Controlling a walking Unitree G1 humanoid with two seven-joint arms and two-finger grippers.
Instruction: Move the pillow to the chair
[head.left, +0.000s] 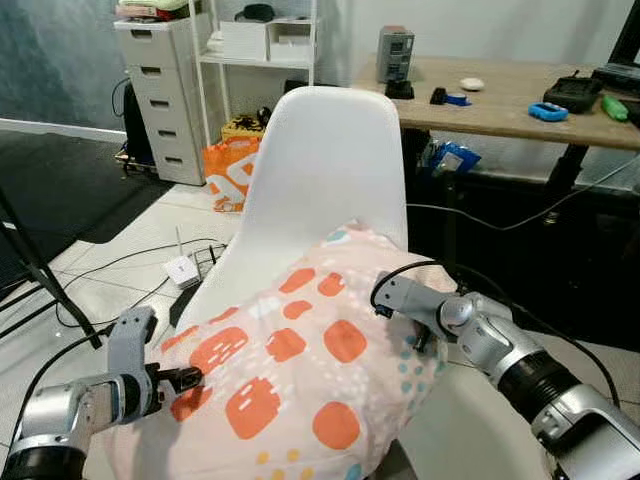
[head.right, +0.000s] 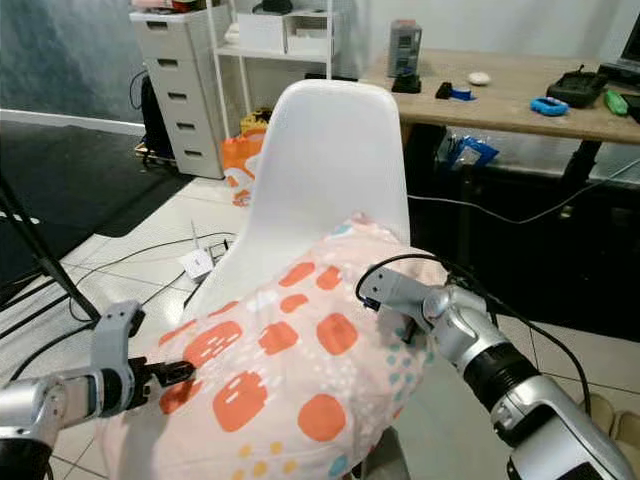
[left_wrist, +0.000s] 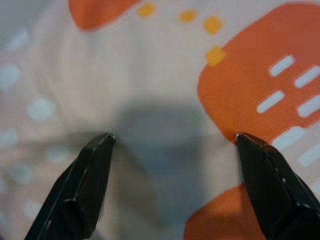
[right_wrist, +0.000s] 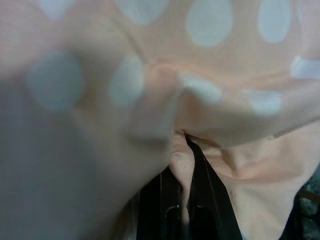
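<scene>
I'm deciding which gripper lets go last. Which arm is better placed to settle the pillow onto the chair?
Right. The right gripper is pinched on the pillow fabric beside the chair back. The left gripper is open, only touching the pillow's near side.

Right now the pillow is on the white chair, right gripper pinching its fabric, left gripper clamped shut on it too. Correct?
Not quite: the left gripper is open, fingers spread against the pillow, as the left wrist view shows. The right gripper does pinch fabric, and the pillow rests on the white chair.
</scene>
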